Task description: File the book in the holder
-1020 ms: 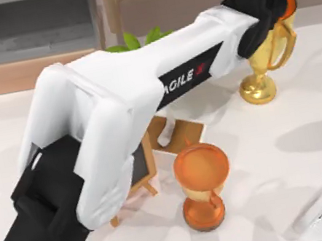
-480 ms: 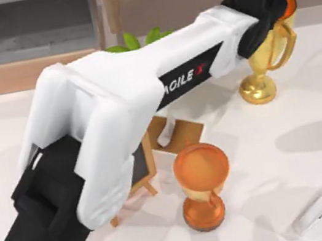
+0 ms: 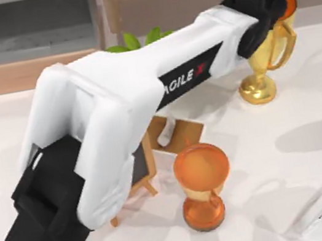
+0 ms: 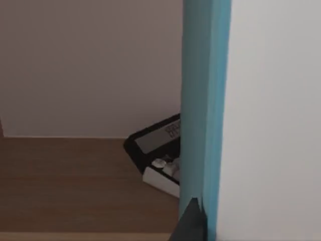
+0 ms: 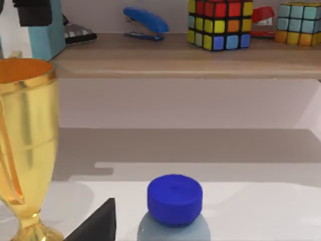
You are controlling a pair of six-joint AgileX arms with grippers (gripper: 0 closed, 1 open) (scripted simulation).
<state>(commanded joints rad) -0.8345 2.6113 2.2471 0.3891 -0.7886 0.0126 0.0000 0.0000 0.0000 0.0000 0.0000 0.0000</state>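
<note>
Teal fills the middle of my left wrist view: the book (image 4: 200,100) stands on edge right at the camera, with a dark finger (image 4: 190,223) of my left gripper against its lower end, so I take it to be clamped there, though how wide the jaws stand I cannot tell. Beyond it, on the wooden shelf (image 4: 75,186), lies a black and white calculator (image 4: 155,155). From above, my left arm (image 3: 121,108) stretches from the near left across the table (image 3: 291,153) to the far right, its black wrist over the gold trophy (image 3: 264,71). The grey holder (image 3: 27,32) sits at the far left, well apart from the book. An orange trophy cup stands near the middle. My right arm is parked at the right by a blue-capped bottle (image 5: 174,206).
</note>
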